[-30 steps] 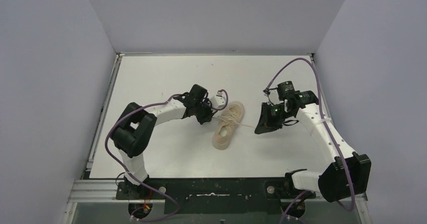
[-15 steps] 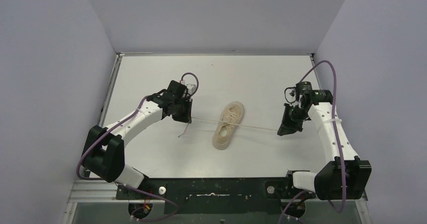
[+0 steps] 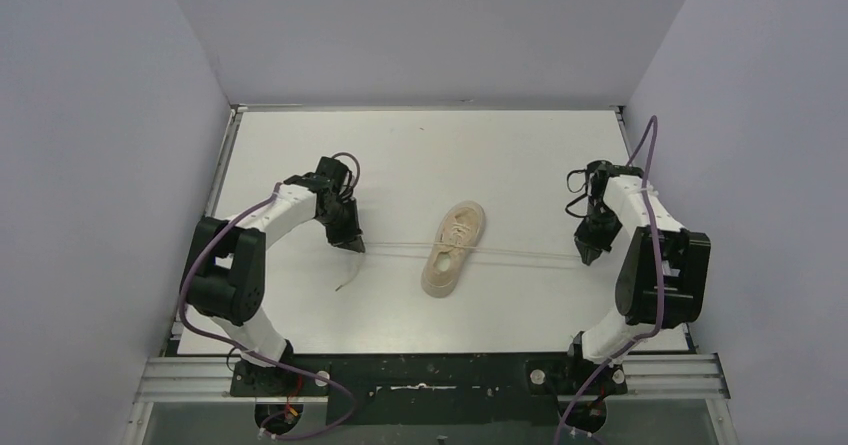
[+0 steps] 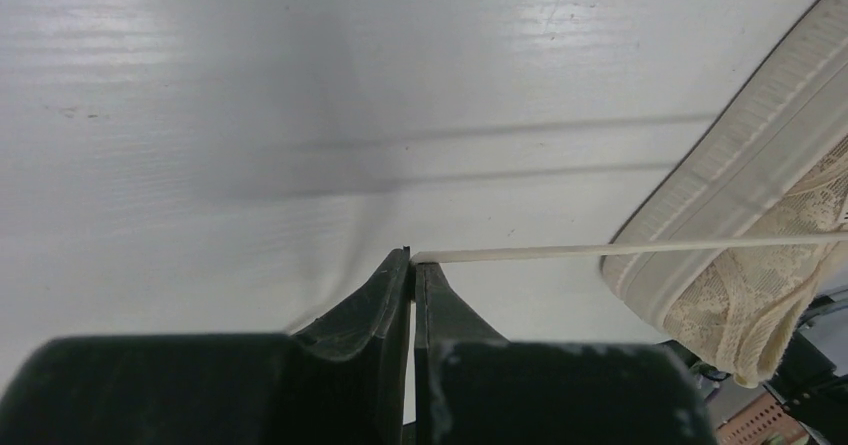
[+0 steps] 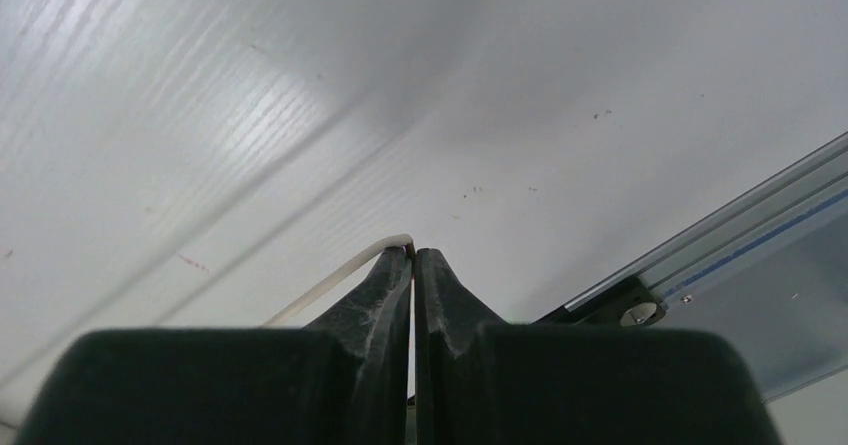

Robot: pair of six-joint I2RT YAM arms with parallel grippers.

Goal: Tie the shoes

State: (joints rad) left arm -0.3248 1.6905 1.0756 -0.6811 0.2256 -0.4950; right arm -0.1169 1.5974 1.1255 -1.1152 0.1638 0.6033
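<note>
A small cream-beige sneaker point(image 3: 455, 248) lies in the middle of the white table; its sole and lace mesh show at the right of the left wrist view point(image 4: 760, 215). Its thin cream laces are stretched taut to both sides. My left gripper point(image 3: 352, 244) is shut on the left lace point(image 3: 395, 246), which leaves its tips toward the shoe point(image 4: 520, 253). My right gripper point(image 3: 587, 257) is shut on the right lace point(image 3: 525, 256), which bends away from its tips point(image 5: 340, 275). A loose lace tail point(image 3: 345, 277) hangs below the left gripper.
Purple cables point(image 3: 340, 160) loop over both arms. The table's right metal edge rail point(image 5: 720, 245) lies close to my right gripper. Grey walls enclose the table point(image 3: 420, 155) on three sides.
Both grippers have moved outward from the shoe, left going left and right going right, drawing the laces long and taut. The shoe has stayed in place.
</note>
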